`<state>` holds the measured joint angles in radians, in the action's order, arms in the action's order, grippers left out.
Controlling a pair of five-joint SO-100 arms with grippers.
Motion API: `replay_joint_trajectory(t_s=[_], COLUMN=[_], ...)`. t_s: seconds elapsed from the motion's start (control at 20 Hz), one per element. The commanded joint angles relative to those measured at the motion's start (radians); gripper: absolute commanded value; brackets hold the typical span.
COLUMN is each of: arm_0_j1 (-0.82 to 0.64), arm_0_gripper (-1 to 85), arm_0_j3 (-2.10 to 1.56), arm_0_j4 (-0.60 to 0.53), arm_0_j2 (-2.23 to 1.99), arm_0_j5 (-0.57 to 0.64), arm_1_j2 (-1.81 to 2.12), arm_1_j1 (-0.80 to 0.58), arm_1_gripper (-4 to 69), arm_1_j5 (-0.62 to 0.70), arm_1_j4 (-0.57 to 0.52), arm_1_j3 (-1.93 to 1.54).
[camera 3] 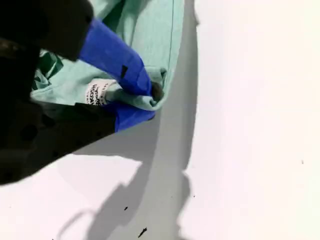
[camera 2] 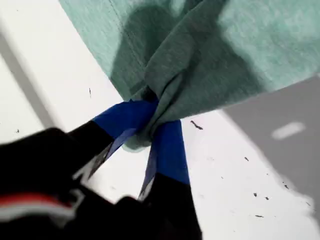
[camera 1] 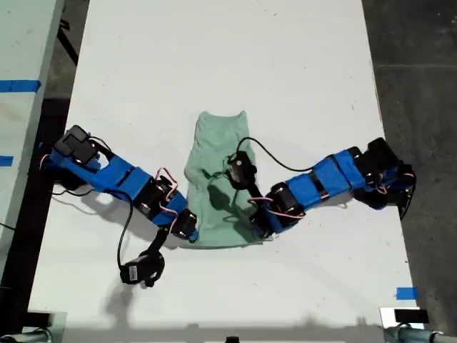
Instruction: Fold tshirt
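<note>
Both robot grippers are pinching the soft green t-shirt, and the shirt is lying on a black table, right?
Not quite: the flat table is white, not black, as the exterior view shows. The rest holds: my first gripper and my second gripper are both pinching the soft, pale mint-green cloth t-shirt.

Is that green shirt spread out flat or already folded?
Partly folded: the tshirt lies as a narrow, rumpled strip, no sleeves showing, both grippers pinching it.
</note>
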<state>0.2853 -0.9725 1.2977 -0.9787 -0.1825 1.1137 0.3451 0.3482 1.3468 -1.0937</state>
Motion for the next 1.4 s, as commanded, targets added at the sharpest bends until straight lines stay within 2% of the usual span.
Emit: replay_joint_trajectory(t_s=[0.0, 0.15, 0.4, 0.8, 0.85, 0.9, 0.95, 1.0, 1.15, 1.25, 1.3, 1.35], arm_0_j1=[-0.020, -0.141, -0.430, -0.718, -0.767, -0.821, -0.884, -0.953, -1.154, -1.232, -1.246, -1.247], arm_0_gripper=[0.1, 0.1, 0.1, 0.1, 1.0, 14.1, 28.6, 32.4, 33.8, 33.8, 33.6, 33.1], arm_0_j3=[0.051, 0.034, 0.000, -0.028, -0.028, -0.035, -0.057, -0.095, -0.199, -0.296, -0.383, -0.483], arm_0_j4=[0.009, 0.046, 0.123, 0.160, 0.187, 0.219, 0.247, 0.256, 0.253, 0.242, 0.216, 0.189], arm_0_j2=[-0.179, -0.284, -0.367, -0.293, -0.295, -0.310, -0.350, -0.419, -0.678, -0.848, -0.945, -1.042], arm_0_j5=[0.018, 0.117, 0.336, 0.508, 0.518, 0.535, 0.548, 0.558, 0.583, 0.584, 0.584, 0.578], arm_1_j2=[0.095, 0.135, 0.170, 0.169, 0.178, 0.193, 0.221, 0.265, 0.434, 0.600, 0.695, 0.798], arm_1_j1=[-0.072, -0.229, -0.514, -0.769, -0.811, -0.867, -0.933, -1.006, -1.238, -1.370, -1.416, -1.443], arm_1_gripper=[-1.1, -1.1, -1.1, -0.5, 4.2, 17.0, 22.5, 26.4, 30.4, 31.2, 39.6, 42.1], arm_1_j5=[0.057, 0.167, 0.353, 0.465, 0.468, 0.460, 0.454, 0.459, 0.511, 0.540, 0.572, 0.592], arm_1_j4=[-0.006, -0.005, -0.018, -0.094, -0.080, -0.048, 0.002, 0.051, 0.156, 0.198, 0.202, 0.207], arm_1_j3=[0.109, 0.109, 0.104, 0.032, 0.032, 0.032, 0.032, 0.032, 0.000, -0.107, -0.192, -0.279])
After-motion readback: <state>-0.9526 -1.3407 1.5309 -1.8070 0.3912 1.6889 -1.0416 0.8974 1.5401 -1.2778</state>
